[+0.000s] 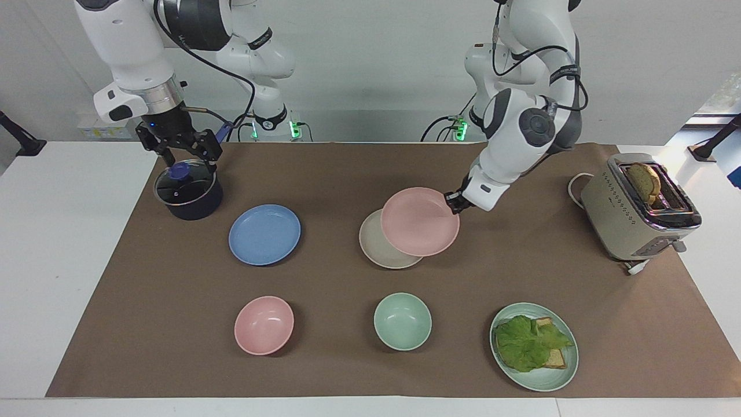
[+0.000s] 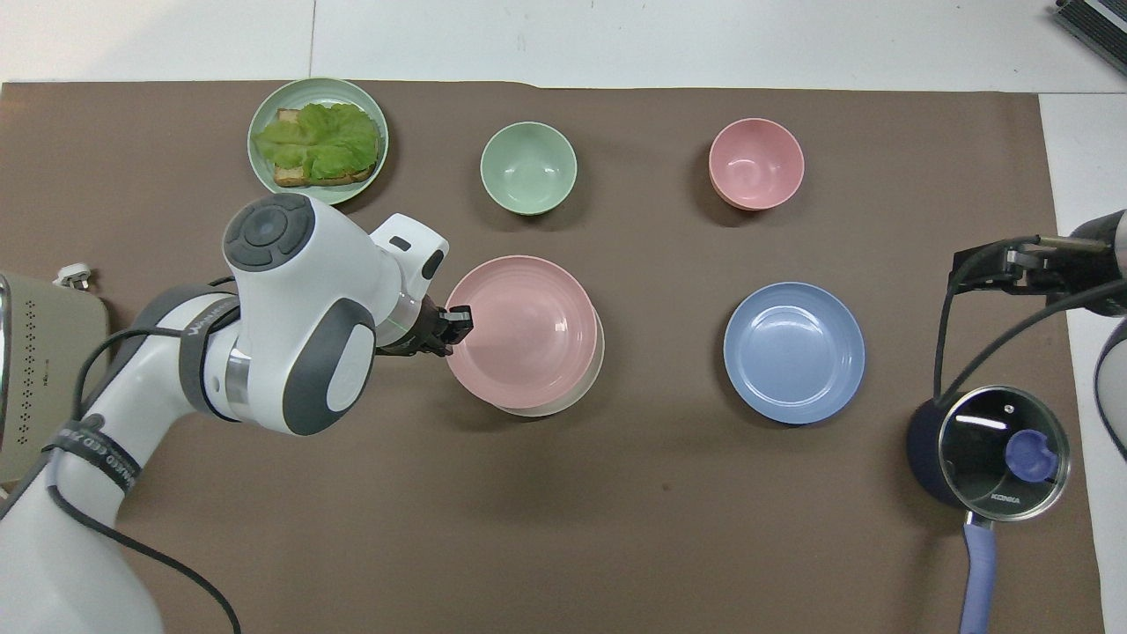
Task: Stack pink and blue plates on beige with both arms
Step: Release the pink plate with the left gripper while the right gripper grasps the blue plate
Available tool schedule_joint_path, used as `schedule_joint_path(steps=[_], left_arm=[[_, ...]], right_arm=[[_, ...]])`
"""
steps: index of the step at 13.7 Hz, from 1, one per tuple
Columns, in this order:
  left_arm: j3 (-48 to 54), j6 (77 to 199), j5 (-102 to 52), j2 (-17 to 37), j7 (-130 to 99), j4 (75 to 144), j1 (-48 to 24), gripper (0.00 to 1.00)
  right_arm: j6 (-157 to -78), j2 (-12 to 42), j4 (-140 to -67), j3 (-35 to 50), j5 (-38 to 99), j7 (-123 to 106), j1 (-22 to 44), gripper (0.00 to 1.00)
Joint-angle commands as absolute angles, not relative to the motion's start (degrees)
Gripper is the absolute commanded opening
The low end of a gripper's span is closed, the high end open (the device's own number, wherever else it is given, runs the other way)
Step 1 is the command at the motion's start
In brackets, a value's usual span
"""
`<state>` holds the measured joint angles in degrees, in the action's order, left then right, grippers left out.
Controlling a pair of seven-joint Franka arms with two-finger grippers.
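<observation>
Waiting above lidded pot [image 1: 188, 191], right tool [image 1: 184, 155] spread open, empty. Blue plate [image 1: 264, 234] flat on counter [image 1: 324, 289], toward right arm's end. Beige plate [image 1: 376, 246] mid-counter, mostly covered by pink plate [image 1: 419, 221], raised over it. Left tool [image 1: 453, 202] clamped on pink plate's rim.

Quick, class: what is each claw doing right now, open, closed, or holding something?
Left claw: closed on the rim of the pink plate, held over the beige plate.
Right claw: open, holding nothing, over the lidded pot.
</observation>
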<state>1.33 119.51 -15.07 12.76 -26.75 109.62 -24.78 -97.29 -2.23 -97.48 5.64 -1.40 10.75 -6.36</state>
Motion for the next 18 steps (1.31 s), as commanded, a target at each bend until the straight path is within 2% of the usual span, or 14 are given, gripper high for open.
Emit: schedule_joint_path(steps=[1, 2, 4, 8, 10, 12, 15, 16, 18], left_arm=[[0.18, 122.17, -16.44, 13.62, -25.67, 110.39, -25.75, 0.0], [0.18, 122.17, -16.44, 13.62, -25.58, 110.48, -25.75, 0.0], [0.18, 122.61, -16.44, 13.71, -26.19, 110.22, -25.84, 1.0], [-0.44, 121.3, -15.39, 12.84, -25.49, 107.77, -24.88, 1.0], [-0.62, 119.45, -11.89, 11.52, -24.44, 105.83, -20.76, 1.0], [-0.53, 118.48, -10.02, 9.5, -18.84, 104.25, -15.32, 1.0], [-1.14, 109.9, -6.88, 7.65, -11.54, 97.76, -10.13, 1.0], [-1.23, 105.6, -5.29, 7.65, -8.47, 94.95, -8.8, 1.0], [-1.32, 99.69, -4.75, 7.21, -3.97, 90.81, -5.64, 1.0]], right_arm=[[-102.46, -3.78, -103.86, 5.89, -0.88, 8.35, -6.94, 1.0], [-104.74, -3.87, -105.97, 5.8, -0.88, 6.96, -6.94, 1.0], [-109.05, -3.69, -110.1, 5.8, -0.88, 6.24, -7.03, 1.0], [-123.62, -3.17, -122.58, 5.8, 1.47, 0.89, -9.23, 1.0], [-129.0, -2.73, -126.9, 5.8, 3.78, -0.87, -9.84, 1.0], [-130.86, -0.1, -127.79, 5.8, 4.65, -1.05, -10.02, 1.0], [-135.86, 2.1, -130.69, 5.8, 6.76, -2.46, -10.98, 0.91], [-137.18, 3.68, -130.78, 5.8, 7.9, -2.46, -11.42, 0.84], [-138.51, 5.53, -130.78, 5.8, 9.75, -2.46, -11.69, 0.76]])
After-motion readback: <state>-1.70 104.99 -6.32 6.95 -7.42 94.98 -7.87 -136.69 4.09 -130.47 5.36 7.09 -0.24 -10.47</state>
